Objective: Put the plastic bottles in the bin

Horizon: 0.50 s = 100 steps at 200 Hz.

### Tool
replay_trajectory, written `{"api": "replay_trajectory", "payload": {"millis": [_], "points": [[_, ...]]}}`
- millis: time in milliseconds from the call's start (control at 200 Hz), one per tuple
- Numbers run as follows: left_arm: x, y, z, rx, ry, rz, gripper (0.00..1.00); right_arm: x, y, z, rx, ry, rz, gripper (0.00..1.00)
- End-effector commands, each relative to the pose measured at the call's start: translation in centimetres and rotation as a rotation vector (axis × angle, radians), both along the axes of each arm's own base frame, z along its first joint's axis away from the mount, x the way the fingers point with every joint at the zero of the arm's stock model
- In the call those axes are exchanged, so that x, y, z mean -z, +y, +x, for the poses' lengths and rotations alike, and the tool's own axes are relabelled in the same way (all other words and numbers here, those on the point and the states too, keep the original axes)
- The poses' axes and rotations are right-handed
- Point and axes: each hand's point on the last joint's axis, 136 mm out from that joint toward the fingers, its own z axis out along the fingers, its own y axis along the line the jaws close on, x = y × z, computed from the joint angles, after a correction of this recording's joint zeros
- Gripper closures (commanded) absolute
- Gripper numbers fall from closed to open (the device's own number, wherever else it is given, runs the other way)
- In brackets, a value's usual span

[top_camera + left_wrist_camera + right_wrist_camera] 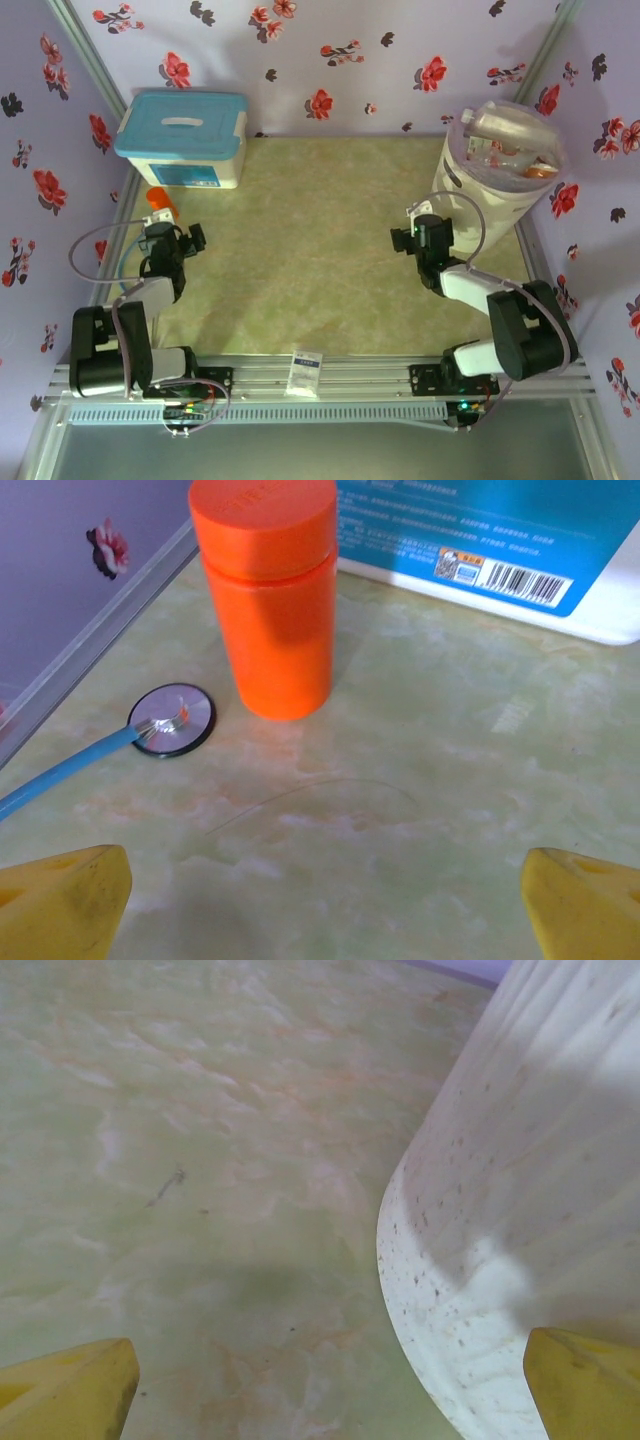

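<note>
- You work on a pale green marbled table (300, 260) enclosed by floral walls (330, 50) at the back, left and right; an aluminium rail closes the near edge
- The middle of the table is bare between the two arms, which gives you wide open room there
- The bin (490, 190) stands in the back-right corner, close to the right wall
- The plastic bottles (505, 135) lie inside the bin, piled up to its rim
- The right gripper (320, 1390) sits low, just beside the bin's left side; its yellow fingers (70, 1390) are spread wide with nothing between them. The bin wall (520, 1180) curves in close to the right-hand finger
- The left gripper (320, 910) is likewise released and empty, aimed at an orange cylinder (268, 600) standing upright near the left wall
- A metal disc (172, 720) on a blue cable lies just left of the cylinder
- A white box with blue lid (183, 137) occupies the back-left corner, behind the cylinder
</note>
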Motion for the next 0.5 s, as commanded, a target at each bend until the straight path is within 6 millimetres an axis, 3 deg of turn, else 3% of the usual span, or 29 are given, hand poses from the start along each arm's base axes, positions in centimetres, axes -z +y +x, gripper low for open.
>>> {"api": "replay_trajectory", "payload": {"millis": [0, 250, 495], "points": [[-2.3, 0.0, 1.3, 0.036, -0.137, 0.032, 0.0, -1.5, -1.2, 1.3, 0.054, -0.125, 0.035, 0.01], [-1.6, -0.7, 2.5, 0.097, -0.176, -0.026, 0.0, -1.4, -3.9, 2.0, 0.099, -0.167, 0.142, 0.01], [-1.5, -1.4, 2.6, 0.138, -0.18, -0.025, 0.0, -1.5, -4.7, 1.8, 0.112, -0.19, 0.193, 0.01]]}}
